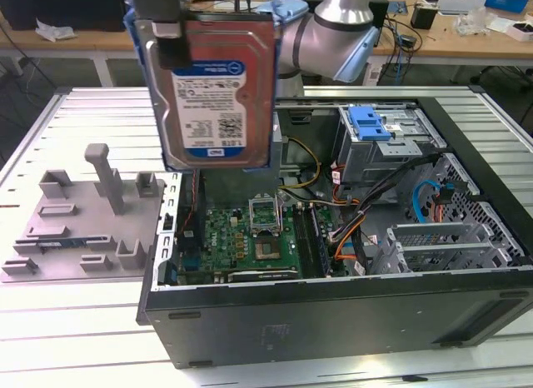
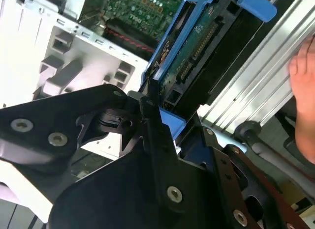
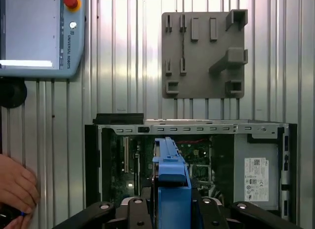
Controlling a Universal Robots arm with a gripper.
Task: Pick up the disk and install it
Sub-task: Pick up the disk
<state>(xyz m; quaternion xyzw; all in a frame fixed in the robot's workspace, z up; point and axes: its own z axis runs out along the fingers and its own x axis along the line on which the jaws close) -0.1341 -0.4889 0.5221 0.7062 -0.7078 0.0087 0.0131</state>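
Above the open computer case [image 1: 333, 313], jaws clamp the upright disk [image 1: 212, 97], edges clear.

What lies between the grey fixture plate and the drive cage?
In the exterior view, the green motherboard, with the disk held above it.

You had bright, even overhead light in the exterior view. The ribbed table [image 1: 83, 321] shone pale, the disk [image 1: 215, 97] had its label evenly lit, and only soft shadows lay beside the posts of the grey fixture plate [image 1: 83, 230]. The inside of the computer case [image 1: 333, 313] was dimmer. In the second wrist view that plate was blown out to white, the black gripper [image 2: 152, 103] body sat dark against the lens, and a hand [image 2: 304, 76] blurred at the edge. In the first wrist view the pendant screen [image 3: 29, 27] washed out and the table slats glared.
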